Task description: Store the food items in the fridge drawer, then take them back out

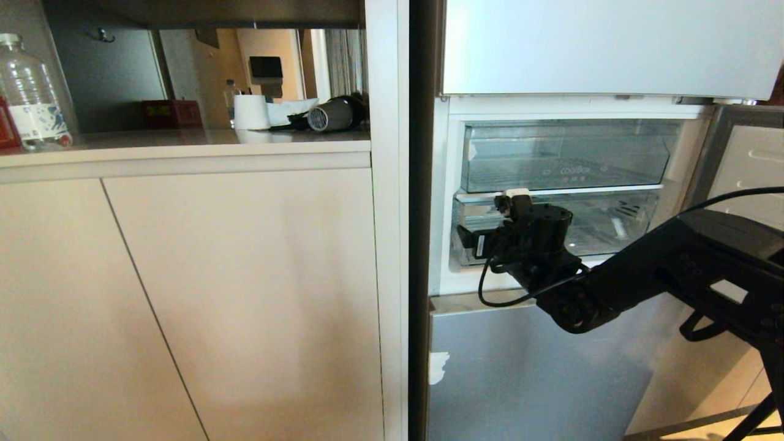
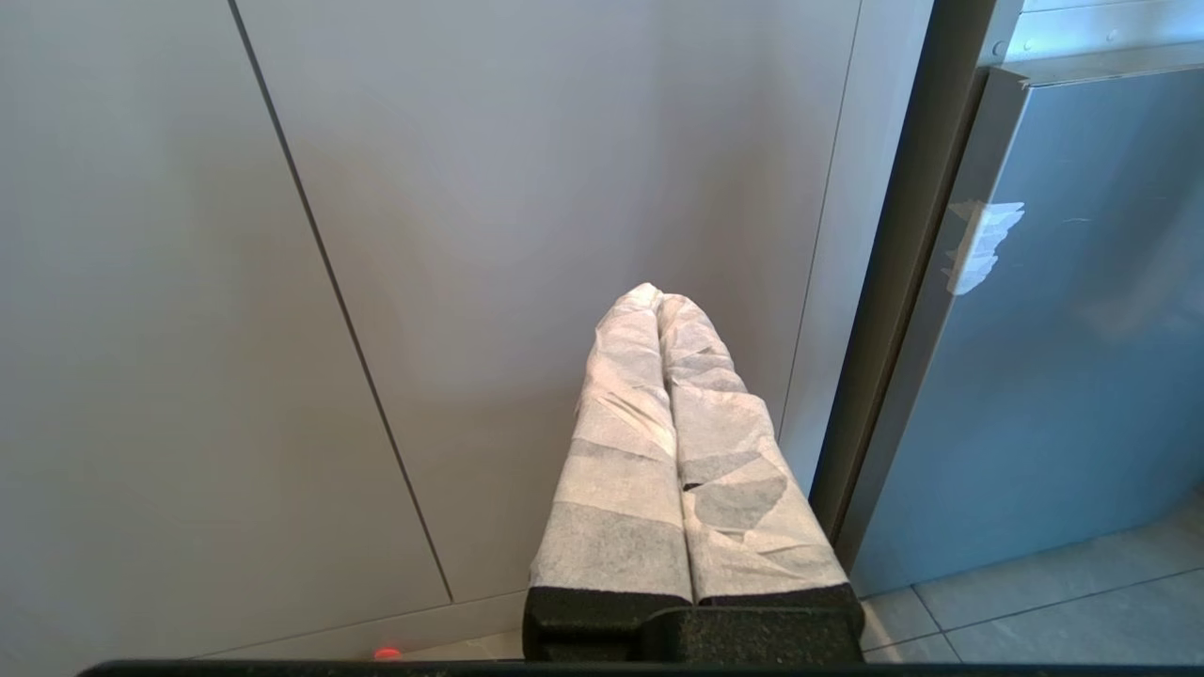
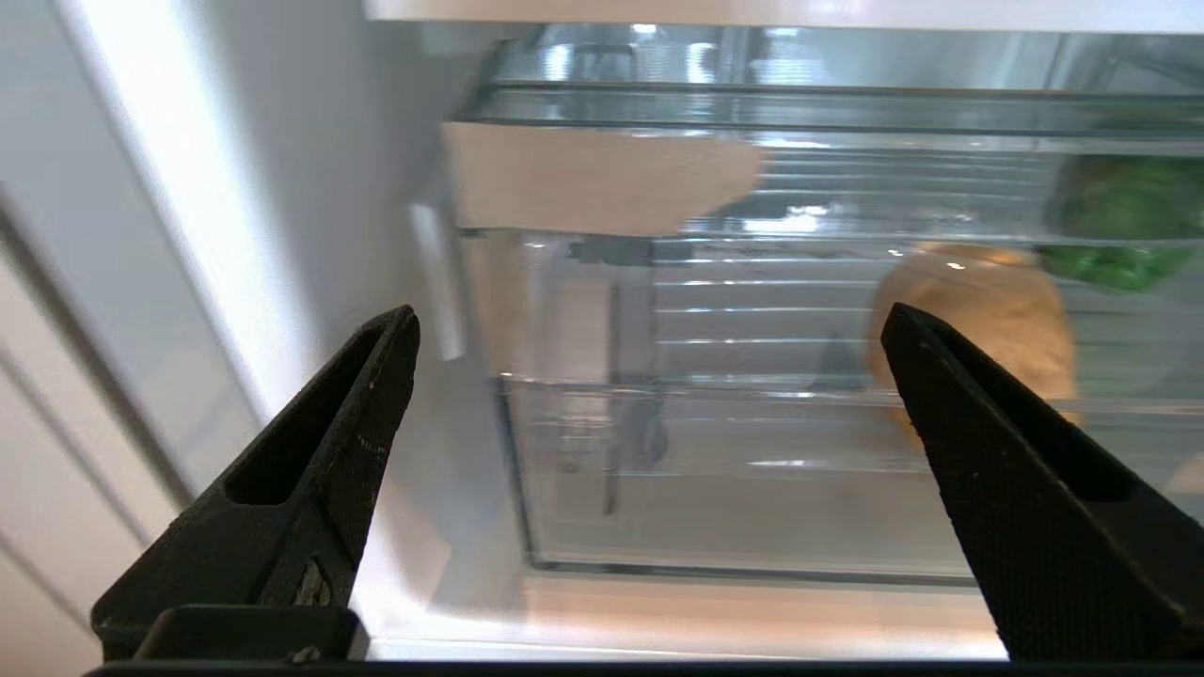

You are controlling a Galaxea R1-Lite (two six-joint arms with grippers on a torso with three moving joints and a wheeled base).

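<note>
The fridge drawer (image 1: 612, 223), clear with a ribbed bottom, is the lower of two in the open fridge. It sits pushed in. Through its front (image 3: 715, 470) I see the tan potato (image 3: 978, 320) and, beyond it, the dark green bell pepper (image 3: 1119, 216), both inside the drawer. My right gripper (image 1: 487, 223) hovers open just in front of the drawer's left end, fingers (image 3: 348, 442) spread wide, nothing between them. In the right wrist view the gripper (image 3: 649, 315) faces the drawer front without touching it. My left gripper (image 2: 658, 301), wrapped in white, is shut and empty low before the cabinet.
Above is a second clear drawer with faint lettering (image 1: 563, 153). The fridge door (image 1: 747, 165) stands open at the right; a grey lower door (image 1: 539, 367) is closed below. On the counter to the left stand a water bottle (image 1: 27, 92), a red box (image 1: 171, 113) and a hair dryer (image 1: 334, 113).
</note>
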